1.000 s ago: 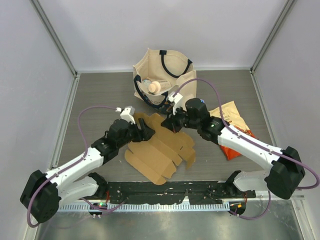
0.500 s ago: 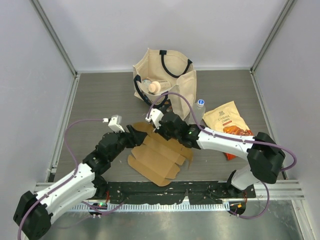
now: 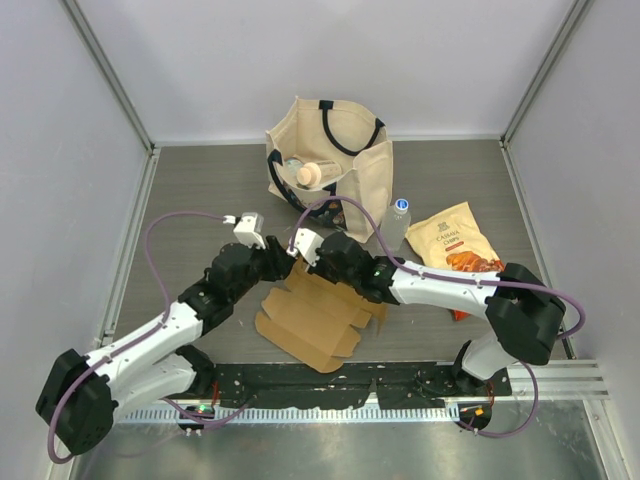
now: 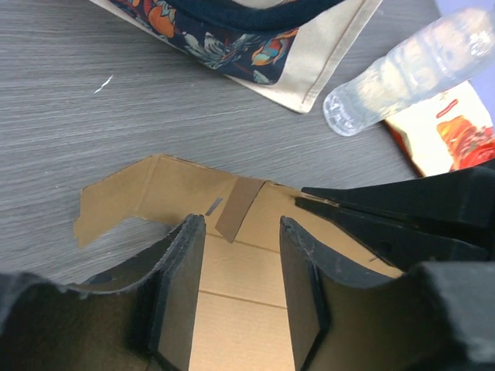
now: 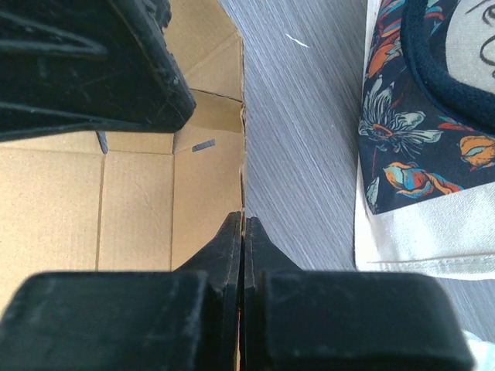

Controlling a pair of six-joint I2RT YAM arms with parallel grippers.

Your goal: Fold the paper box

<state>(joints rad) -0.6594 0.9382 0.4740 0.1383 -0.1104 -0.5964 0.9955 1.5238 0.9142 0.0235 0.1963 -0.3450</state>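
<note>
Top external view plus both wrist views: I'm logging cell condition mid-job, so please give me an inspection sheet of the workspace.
Surface: grey wood-grain table, no spills seen.
Job's things: paper box lies mostly flat, not yet formed.
Clutter: tote bag, water bottle and snack pouch beyond the box.
End effectors: left end effector open over the box; right end effector shut on the box's far edge.
Cables: one purple cable loop on the left arm, one on the right; no snag seen.
Surroundings: plain grey walls; nothing else seen.

The right arm (image 3: 430,282) hides the paper box (image 3: 305,322)'s far edge.
</note>
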